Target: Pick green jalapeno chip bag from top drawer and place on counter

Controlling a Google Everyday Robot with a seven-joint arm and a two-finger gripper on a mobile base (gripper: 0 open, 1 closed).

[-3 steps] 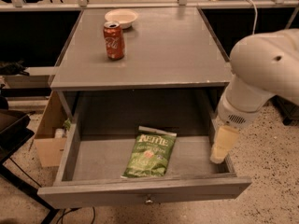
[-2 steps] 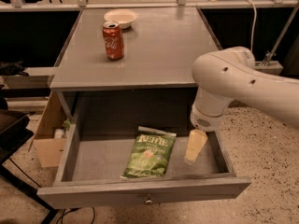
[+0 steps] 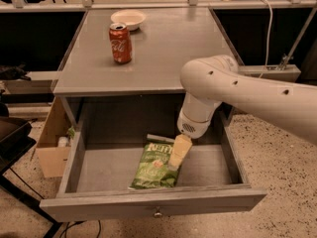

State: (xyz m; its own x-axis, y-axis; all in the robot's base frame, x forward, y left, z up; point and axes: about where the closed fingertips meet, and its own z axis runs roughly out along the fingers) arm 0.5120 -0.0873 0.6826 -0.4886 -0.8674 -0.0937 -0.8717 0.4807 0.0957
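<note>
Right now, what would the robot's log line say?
step: reach | hand: over crinkly green foil chip bag | bag: flat in open grey wooden drawer

place: robot test lab
cues: speckled floor (image 3: 277, 148), metal rail (image 3: 148, 5), loose cable (image 3: 269, 29), lone grey worktop (image 3: 163, 48)
tool (image 3: 179, 152): low inside open drawer (image 3: 148, 202)

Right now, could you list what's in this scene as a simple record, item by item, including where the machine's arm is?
top drawer: pulled open
green jalapeno chip bag: flat on the drawer floor, near the middle
end effector: down inside the drawer, at the bag's right edge; contact unclear
counter: holds a soda can and a bowl
cardboard box: left of the drawer
</note>
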